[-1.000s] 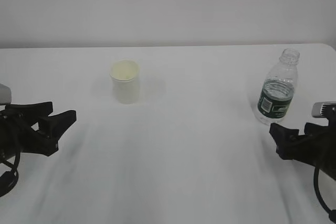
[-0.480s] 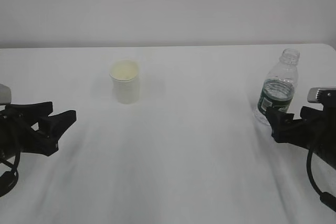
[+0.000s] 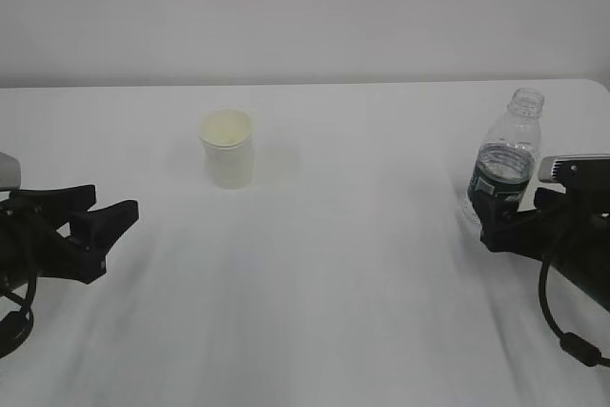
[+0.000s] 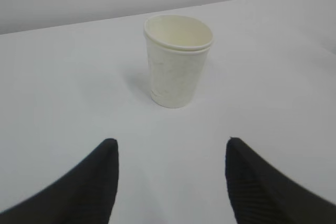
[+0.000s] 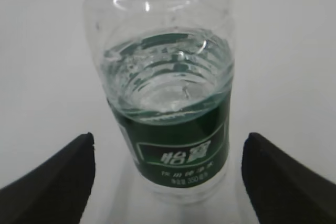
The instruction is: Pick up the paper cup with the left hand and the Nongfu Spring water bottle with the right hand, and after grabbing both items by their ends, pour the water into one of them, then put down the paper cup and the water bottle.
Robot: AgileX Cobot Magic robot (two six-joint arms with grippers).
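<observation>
Done: nothing picked up yet | my right claw (image 5: 168, 174) wide, water bottle (image 5: 168, 108) standing between its fingers, not squeezed | my left claw (image 4: 170, 182) wide, far from paper cup (image 4: 177, 61) | left: grab, pour, put down

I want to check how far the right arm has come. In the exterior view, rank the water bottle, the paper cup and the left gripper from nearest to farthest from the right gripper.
1. Water bottle: far right, directly at the right gripper, between its open jaws.
2. Paper cup: left of centre, farther back on the table.
3. Left gripper: far left edge, open.
</observation>
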